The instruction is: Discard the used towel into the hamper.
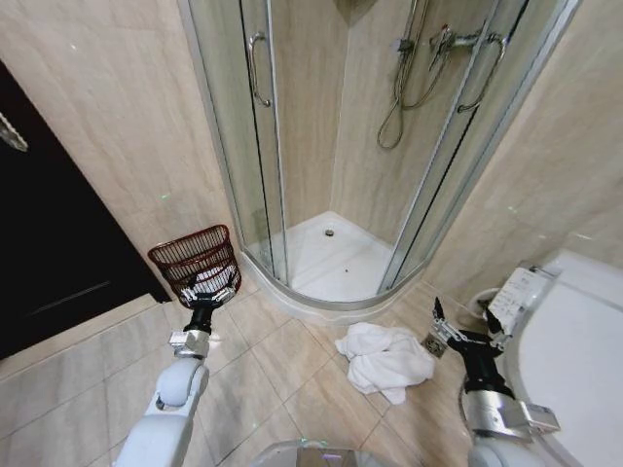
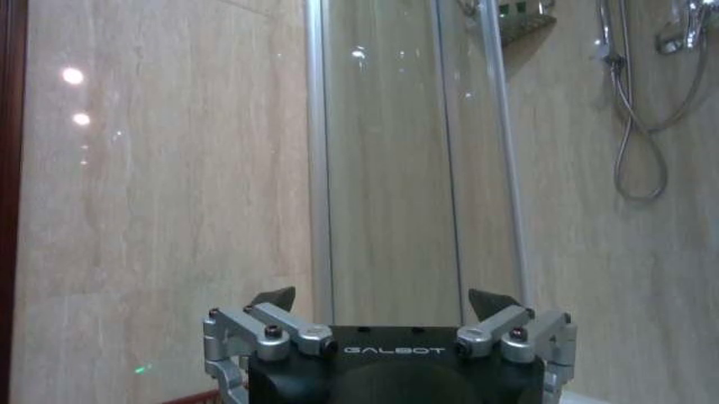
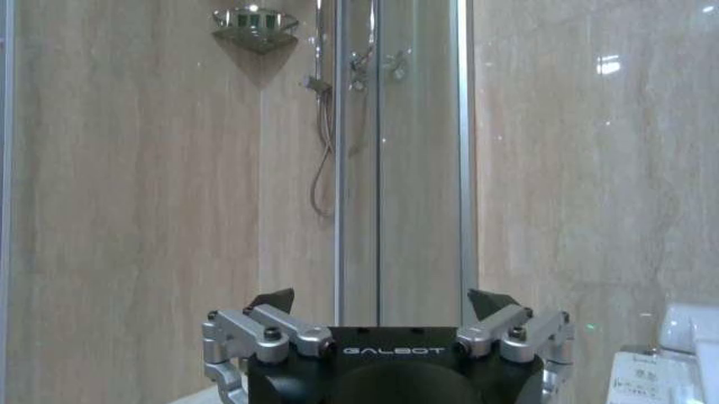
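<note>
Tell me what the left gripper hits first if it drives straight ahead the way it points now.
Most likely the shower's glass door: the open left gripper faces it squarely in its wrist view, nothing visible between. The hamper sits under it; depth is unclear.

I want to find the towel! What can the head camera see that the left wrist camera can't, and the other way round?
Head view alone: the white towel crumpled on the floor tiles, the red-brown hamper by the wall, the shower tray, the toilet and the right gripper, open, beside the towel. Left wrist view alone: a close look at the left gripper, open and empty, aimed at the wall. Both share the glass shower enclosure, the shower hose and the beige wall.
</note>
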You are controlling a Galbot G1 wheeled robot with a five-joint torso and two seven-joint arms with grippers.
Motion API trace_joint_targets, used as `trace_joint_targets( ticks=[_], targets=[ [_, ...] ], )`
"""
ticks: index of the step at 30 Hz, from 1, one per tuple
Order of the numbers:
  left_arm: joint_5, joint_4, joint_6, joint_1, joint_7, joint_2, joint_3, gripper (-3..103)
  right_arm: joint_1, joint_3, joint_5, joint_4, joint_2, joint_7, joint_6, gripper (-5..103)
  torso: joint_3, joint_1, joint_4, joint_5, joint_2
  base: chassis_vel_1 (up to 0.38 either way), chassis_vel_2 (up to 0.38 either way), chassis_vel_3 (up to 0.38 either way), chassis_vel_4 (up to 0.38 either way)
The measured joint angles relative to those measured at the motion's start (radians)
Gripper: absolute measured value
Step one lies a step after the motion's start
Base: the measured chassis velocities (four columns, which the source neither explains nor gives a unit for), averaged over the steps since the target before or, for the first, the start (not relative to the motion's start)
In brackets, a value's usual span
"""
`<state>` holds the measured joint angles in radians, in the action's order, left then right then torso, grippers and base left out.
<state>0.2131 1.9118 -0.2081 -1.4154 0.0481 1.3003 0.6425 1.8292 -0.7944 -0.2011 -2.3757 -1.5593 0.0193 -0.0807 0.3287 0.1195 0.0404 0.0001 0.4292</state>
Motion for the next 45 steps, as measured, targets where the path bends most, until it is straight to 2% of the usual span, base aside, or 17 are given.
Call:
trace_joint_targets(
  ticks=[20, 24, 45],
  targets=[
    [-0.034, 0.062, 0.067, -0.01, 0.041, 0.044, 0.0, 100, -0.003, -0.005, -0.041, -0.007, 0.025, -0.003, 0.0, 100, 0.057, 0.033, 0.0, -0.0001, 0.089, 0.0, 0.0, 0.0, 0.0],
    [-0.01, 0.091, 0.104, -0.007, 0.044, 0.036, 0.006, 100, -0.005, -0.001, -0.037, -0.009, 0.022, -0.006, 0.002, 100, 0.07, 0.042, 0.0, -0.0001, 0.112, 0.0, 0.0, 0.0, 0.0],
    [-0.016, 0.152, 0.152, -0.024, 0.011, 0.0, 0.007, 100, 0.001, 0.027, 0.025, -0.045, 0.008, -0.036, 0.014, 100, 0.126, 0.076, 0.0001, -0.0002, 0.202, 0.0, 0.0, 0.0, 0.0]
  ],
)
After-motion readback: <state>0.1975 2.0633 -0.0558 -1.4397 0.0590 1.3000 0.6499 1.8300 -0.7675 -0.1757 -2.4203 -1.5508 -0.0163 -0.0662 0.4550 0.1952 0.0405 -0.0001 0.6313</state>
